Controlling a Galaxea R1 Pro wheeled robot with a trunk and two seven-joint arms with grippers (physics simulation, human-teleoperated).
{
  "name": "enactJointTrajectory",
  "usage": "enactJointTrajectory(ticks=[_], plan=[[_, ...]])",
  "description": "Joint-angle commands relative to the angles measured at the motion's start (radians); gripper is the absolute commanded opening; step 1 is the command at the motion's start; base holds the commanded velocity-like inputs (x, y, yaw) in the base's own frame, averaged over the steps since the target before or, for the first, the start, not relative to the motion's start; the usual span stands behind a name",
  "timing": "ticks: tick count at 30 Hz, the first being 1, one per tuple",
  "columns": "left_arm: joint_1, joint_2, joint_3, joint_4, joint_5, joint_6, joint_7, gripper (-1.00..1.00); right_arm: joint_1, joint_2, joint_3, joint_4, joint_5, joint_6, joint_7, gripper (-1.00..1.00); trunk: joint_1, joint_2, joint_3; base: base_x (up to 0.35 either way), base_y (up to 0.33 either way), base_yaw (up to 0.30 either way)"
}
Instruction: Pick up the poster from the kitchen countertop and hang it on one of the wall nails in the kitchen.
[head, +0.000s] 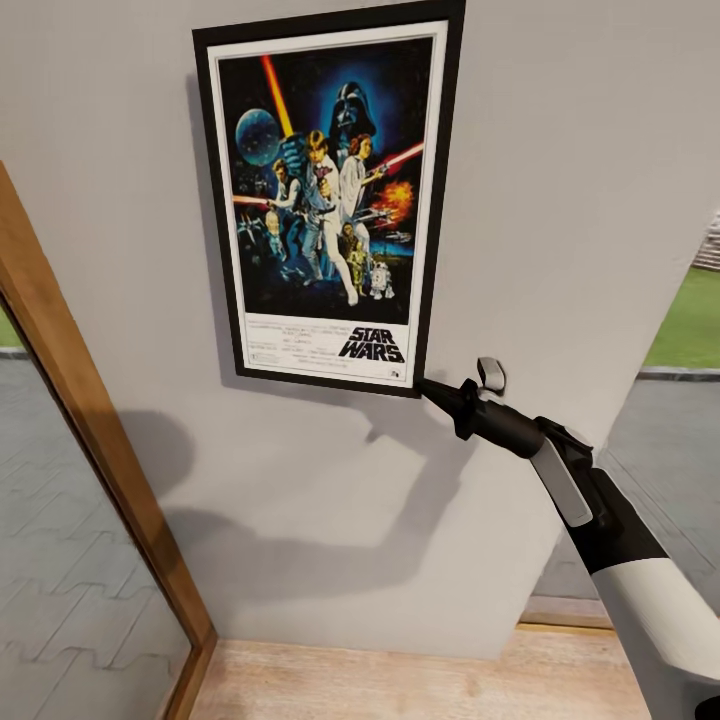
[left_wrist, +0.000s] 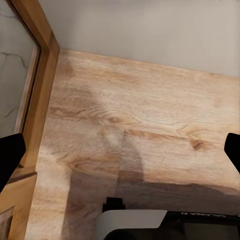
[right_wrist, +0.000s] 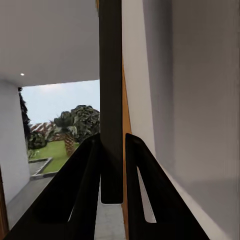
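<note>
Holding the poster (head: 328, 196) by its lower right corner, my right gripper (head: 432, 390) has its two black fingers (right_wrist: 75, 200) closed on the dark frame edge, which runs up between them in the right wrist view. The poster is held in the air in front of the grey wall (head: 560, 200), slightly tilted, its top higher than my arm, and casts a shadow on the wall to its left and below. Left of it stands a wooden door frame (head: 90, 430); beyond the wall's right edge there is grass (head: 690, 320). My left gripper (left_wrist: 120, 150) hangs low over the pale wooden floor (left_wrist: 150, 115), fingertips spread wide apart with nothing between them, near the wall's base.
</note>
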Motion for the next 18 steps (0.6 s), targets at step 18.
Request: enactJointTrajectory(ticks=[18], plan=[[0.000, 0.000, 0.002, -0.003, 0.002, 0.007, -0.006, 1.00, -0.001, -0.001, 0.002, 0.001, -0.012, 0.014, 0.004, -1.00, 0.001, -0.002, -0.002, 0.061, 0.000, 0.000]])
